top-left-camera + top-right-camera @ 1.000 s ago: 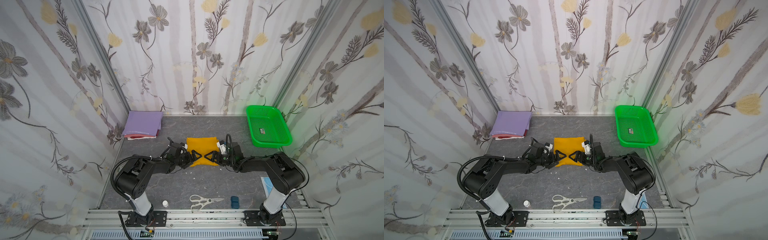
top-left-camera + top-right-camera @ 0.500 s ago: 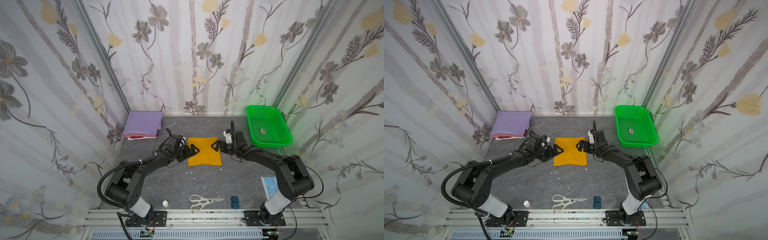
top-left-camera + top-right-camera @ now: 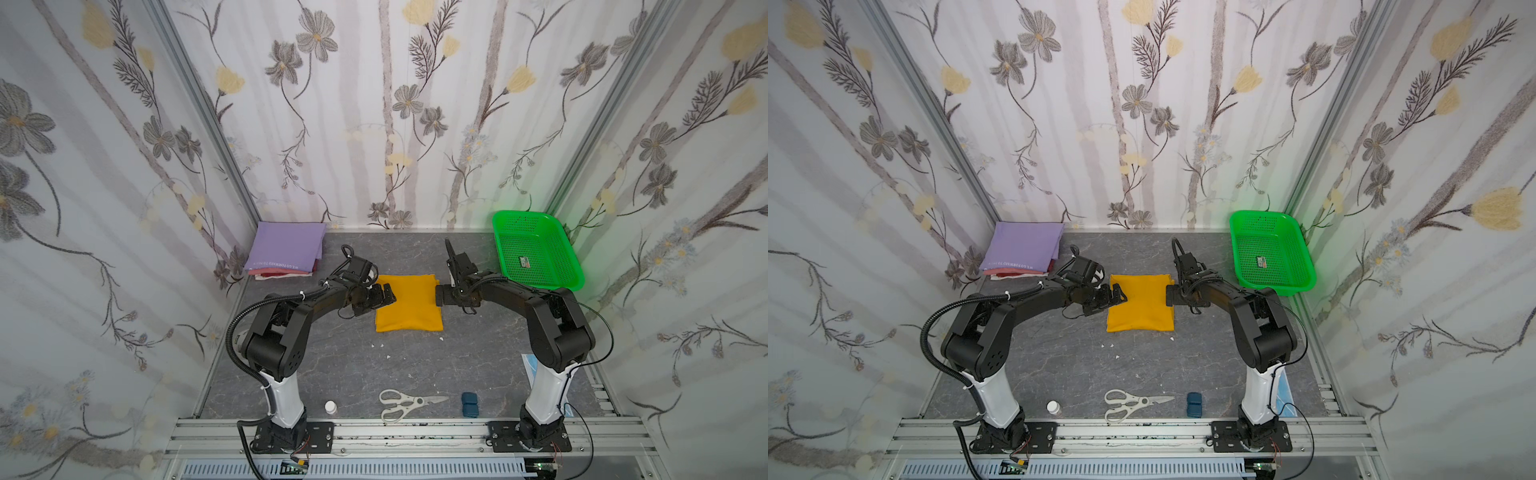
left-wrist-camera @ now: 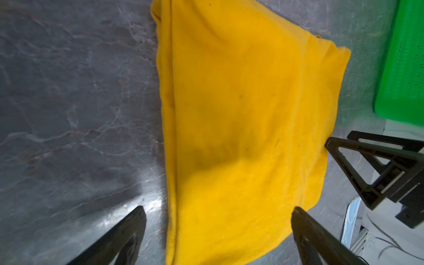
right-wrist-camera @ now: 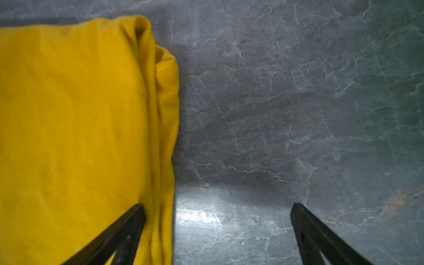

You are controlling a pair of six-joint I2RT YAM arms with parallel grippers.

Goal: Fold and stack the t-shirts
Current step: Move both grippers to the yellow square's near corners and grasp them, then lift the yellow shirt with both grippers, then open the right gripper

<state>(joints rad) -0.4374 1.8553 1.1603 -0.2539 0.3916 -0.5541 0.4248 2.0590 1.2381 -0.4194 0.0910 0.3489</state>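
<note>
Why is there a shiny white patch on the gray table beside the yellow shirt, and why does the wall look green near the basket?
Right wrist view: light glares off the glossy table beside the yellow shirt; left wrist view: the same kind of bright patch; both top views: the green basket casts a green tint on the nearby wall.

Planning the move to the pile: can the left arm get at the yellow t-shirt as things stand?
Probably yes. The left pincer hangs open over the left edge of the yellow t-shirt, with nothing between them. The right pincer is at the opposite edge, out of its way.
</note>
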